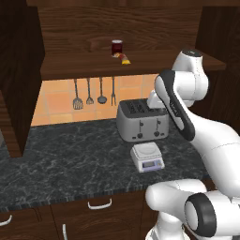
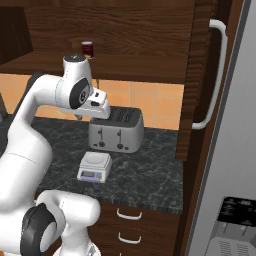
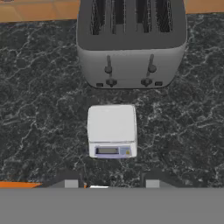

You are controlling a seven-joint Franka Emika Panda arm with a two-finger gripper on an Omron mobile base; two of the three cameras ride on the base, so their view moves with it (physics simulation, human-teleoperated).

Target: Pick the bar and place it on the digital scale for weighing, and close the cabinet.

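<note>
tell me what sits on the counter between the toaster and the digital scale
Nothing: in the hand view only bare dark marbled counter separates the toaster from the digital scale. The left base view shows the same narrow bare gap.

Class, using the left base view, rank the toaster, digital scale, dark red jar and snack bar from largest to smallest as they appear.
1. toaster
2. digital scale
3. jar
4. bar
The jar and bar sit farther back, so both look smaller than they are.

Bar [image 1: 125, 58] beside jar [image 1: 116, 47] on open cabinet [image 1: 131, 63] shelf.
</note>
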